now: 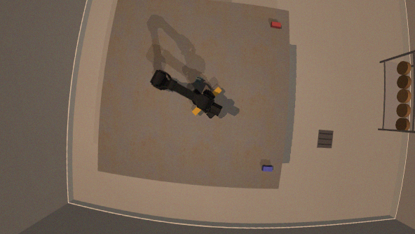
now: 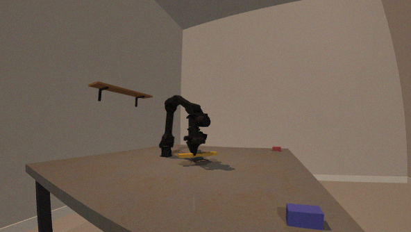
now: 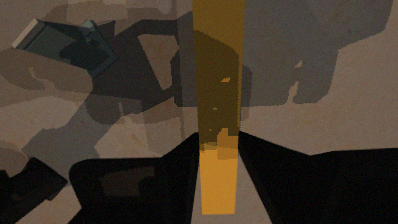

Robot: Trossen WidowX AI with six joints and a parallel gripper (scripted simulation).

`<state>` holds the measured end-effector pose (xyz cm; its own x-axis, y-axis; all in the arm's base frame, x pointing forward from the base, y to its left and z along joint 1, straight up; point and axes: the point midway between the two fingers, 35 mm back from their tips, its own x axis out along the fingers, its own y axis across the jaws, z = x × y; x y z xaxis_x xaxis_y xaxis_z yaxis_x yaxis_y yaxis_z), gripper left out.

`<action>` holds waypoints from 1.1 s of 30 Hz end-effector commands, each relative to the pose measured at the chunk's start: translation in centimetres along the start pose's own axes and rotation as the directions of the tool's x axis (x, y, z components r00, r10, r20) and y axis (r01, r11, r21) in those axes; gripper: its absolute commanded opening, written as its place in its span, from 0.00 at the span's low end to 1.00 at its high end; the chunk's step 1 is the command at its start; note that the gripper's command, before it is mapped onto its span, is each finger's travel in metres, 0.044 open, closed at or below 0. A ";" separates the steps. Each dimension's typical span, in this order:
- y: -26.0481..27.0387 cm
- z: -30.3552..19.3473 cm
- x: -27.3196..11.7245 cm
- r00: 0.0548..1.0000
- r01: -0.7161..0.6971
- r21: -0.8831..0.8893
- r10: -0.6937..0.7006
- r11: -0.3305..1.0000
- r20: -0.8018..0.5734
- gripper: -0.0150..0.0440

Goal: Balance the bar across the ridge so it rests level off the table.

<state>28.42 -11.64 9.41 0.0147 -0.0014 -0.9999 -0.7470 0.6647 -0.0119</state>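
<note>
My gripper (image 2: 195, 154) (image 3: 217, 136) is shut on the yellow bar (image 1: 217, 91) (image 2: 208, 153) (image 3: 218, 187). In the wrist view both fingertips press on its long sides, and one end sticks out between the fingers. In the exterior view the bar hangs a little above the table, apart from its shadow, and looks roughly level. In the top view the arm hides its middle. The dark teal ridge (image 1: 199, 81) (image 3: 67, 47) stands on the table beside the bar, to the left in the wrist view. The bar is not over it there.
A red block (image 1: 276, 24) (image 2: 276, 148) lies near a far corner of the table (image 1: 147, 140) (image 2: 146, 194). A blue block (image 1: 267, 168) (image 2: 305, 216) lies near another corner. The arm's shadows fall over the ridge and the table around it.
</note>
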 end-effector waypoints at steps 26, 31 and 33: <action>1.5 0.7 -6.3 1.000 0.016 -0.049 -0.016 0.999 0.002 0.25; 3.1 1.9 -6.4 1.000 0.015 -0.113 -0.014 0.994 0.004 0.25; 3.8 2.3 -6.5 1.000 0.014 -0.139 -0.014 0.990 0.004 0.25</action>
<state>27.61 -8.42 15.68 0.0274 -0.0055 -0.9996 -0.8092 0.5870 -0.0254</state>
